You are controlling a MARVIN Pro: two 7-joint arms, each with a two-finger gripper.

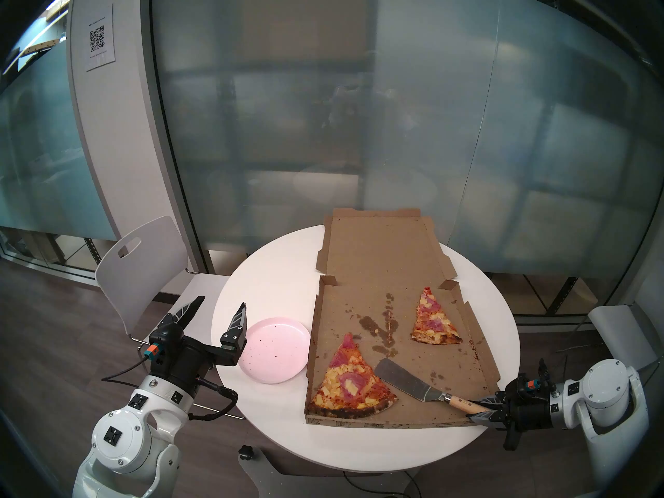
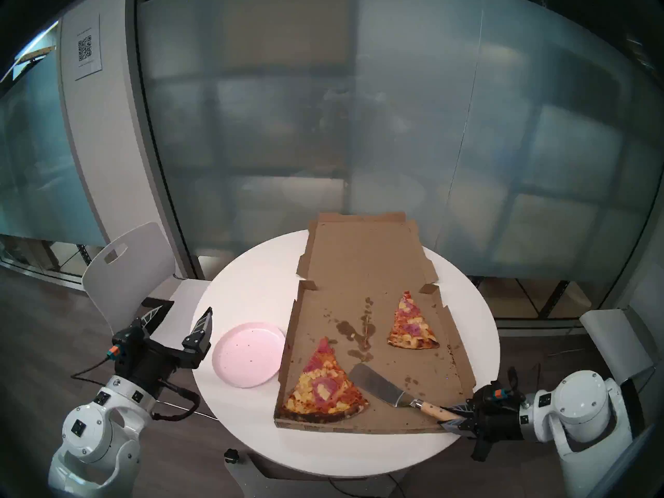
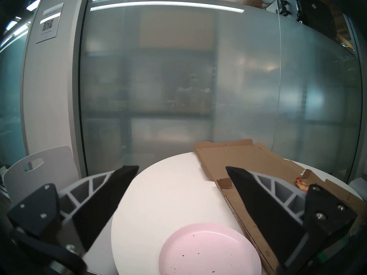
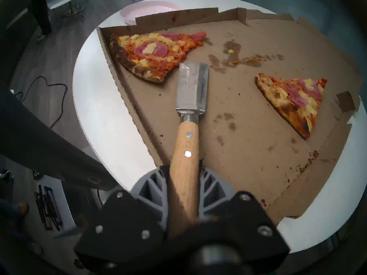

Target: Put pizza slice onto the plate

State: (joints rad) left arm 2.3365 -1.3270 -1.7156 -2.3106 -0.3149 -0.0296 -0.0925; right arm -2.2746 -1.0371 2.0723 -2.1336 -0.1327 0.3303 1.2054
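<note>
— Two slices in the pizza box point(image 1: 427, 346), yes?

— Yes. The pizza slice point(image 1: 350, 380), charred along its crust, lies flat in the box's near left corner; the smaller slice point(image 1: 433, 319) sits well apart toward the far right. Grease stains mark the cardboard between them.

— And the plate point(image 1: 275, 348)?

— On the white table point(image 1: 273, 281), just left of the box, holding only dark crumbs.

— Grippers?

— The right gripper point(image 4: 183, 181) is clamped on the wooden handle of the spatula point(image 1: 413, 380), whose blade rests on the box floor just beside the slice's right edge. The left gripper point(image 1: 219, 308) hangs by the plate's left rim, jaws wide apart, empty.
</note>
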